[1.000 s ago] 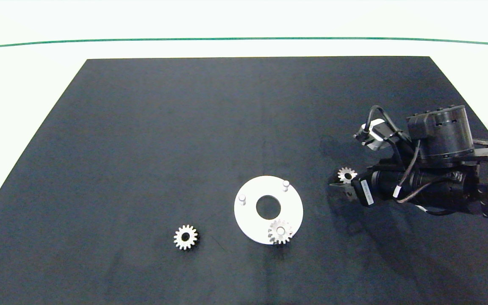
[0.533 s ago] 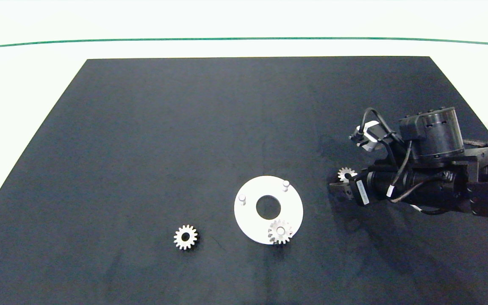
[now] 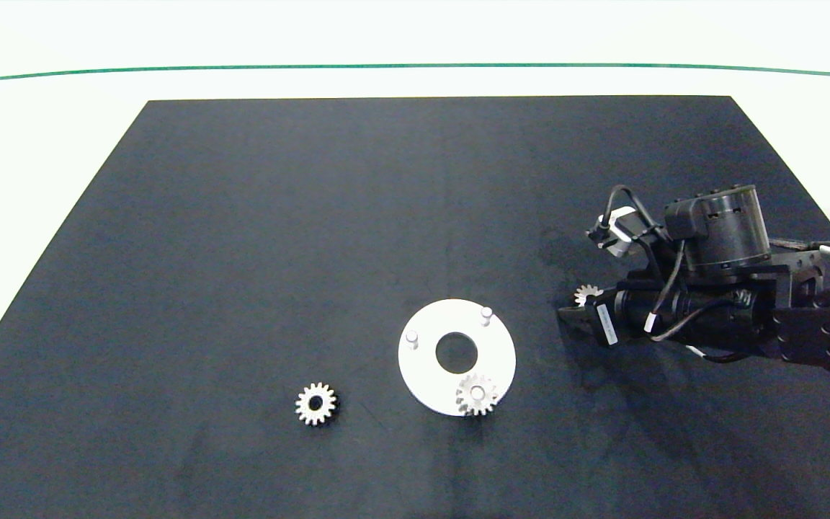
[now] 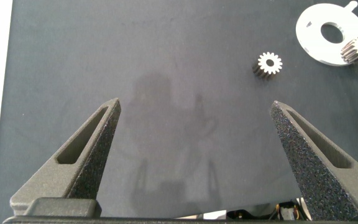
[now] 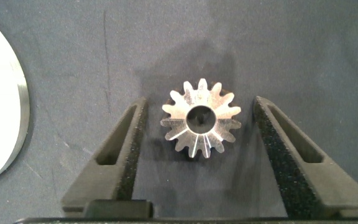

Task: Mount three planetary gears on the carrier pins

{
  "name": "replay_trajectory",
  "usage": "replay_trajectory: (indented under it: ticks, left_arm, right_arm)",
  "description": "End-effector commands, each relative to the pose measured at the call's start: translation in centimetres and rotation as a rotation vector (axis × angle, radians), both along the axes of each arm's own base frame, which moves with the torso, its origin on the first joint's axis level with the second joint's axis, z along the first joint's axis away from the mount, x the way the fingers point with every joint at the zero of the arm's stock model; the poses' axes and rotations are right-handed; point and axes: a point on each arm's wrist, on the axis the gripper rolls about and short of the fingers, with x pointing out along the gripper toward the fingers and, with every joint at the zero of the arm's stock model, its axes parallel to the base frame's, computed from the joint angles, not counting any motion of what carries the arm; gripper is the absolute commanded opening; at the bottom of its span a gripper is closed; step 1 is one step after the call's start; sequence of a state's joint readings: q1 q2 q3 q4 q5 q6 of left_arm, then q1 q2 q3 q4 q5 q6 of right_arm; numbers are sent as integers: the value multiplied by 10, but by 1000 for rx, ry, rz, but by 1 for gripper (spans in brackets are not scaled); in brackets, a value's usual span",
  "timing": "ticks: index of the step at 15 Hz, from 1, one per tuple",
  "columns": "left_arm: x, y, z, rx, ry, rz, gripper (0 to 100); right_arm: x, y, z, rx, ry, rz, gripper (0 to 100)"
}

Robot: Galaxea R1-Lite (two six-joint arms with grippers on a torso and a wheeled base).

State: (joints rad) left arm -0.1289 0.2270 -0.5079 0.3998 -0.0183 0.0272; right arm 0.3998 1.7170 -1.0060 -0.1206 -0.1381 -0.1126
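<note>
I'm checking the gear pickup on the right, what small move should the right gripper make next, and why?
Probably close the right gripper on the gear: it lies flat between the open fingers, with gaps on both sides. Two carrier pins on the white disc remain bare.

A white table (image 3: pixel 40 144) is being covered by a black mat (image 3: pixel 314 216). A white disc (image 3: pixel 422 360) is lying on the mat, with one loose gear (image 3: pixel 315 404) to its left and another (image 3: pixel 587 294) to its right, both well apart from it.
</note>
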Motion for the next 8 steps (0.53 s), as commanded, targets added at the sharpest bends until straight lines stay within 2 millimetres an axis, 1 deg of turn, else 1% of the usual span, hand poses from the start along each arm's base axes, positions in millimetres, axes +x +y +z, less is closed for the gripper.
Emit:
replay_trajectory:
  ticks: [1,8]
  left_arm:
    - [0,0,0,1,2,0,100]
    - [-1,0,1,-2,-4,0,100]
  right_arm:
    - [1,1,1,0,-6,2,61]
    - [1,1,1,0,-6,2,48]
